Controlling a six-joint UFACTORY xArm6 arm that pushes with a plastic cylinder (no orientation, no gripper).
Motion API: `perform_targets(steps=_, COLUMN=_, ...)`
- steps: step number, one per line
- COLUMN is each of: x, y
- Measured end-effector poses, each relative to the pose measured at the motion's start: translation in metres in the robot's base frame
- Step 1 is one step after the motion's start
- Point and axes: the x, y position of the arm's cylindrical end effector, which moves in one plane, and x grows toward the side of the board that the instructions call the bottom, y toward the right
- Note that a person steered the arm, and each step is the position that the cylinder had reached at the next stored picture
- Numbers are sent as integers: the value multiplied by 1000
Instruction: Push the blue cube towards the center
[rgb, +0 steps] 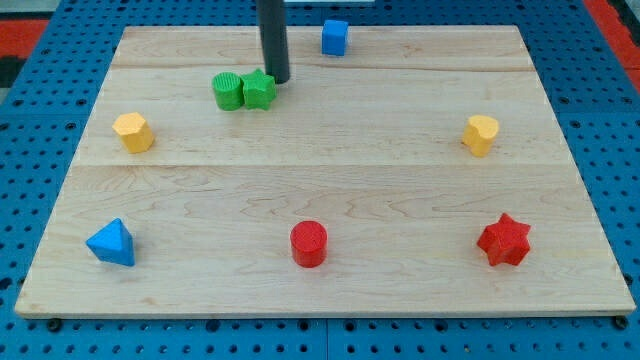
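- Progress nil: blue cube (335, 37) sits at worktop (320, 200) top edge, far from centre.
- My tip (278, 79) touches green star (259, 89); no fingers fitted.

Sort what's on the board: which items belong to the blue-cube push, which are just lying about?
Job: blue cube; my tip, left of the cube, beside the green star.

Lying about: green cylinder, two yellow blocks, blue pyramid, red cylinder, red star.
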Motion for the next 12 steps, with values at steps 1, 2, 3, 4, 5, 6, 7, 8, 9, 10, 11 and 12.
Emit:
perform_targets(steps=1, x=-36, y=-36)
perform_targets(steps=2, x=-98, y=-35)
perform_targets(steps=3, x=-103, y=-5)
perform_targets(steps=4, x=-99, y=86)
perform_targets(steps=5, x=-78, y=138)
perform_targets(steps=6, x=-46, y=144)
perform_targets(steps=7, x=-20, y=149)
perform_targets(steps=8, x=11, y=137)
perform_targets(steps=9, x=19, y=121)
perform_targets(steps=10, x=7, y=135)
perform_targets(steps=11, x=10, y=100)
perform_targets(steps=12, x=41, y=109)
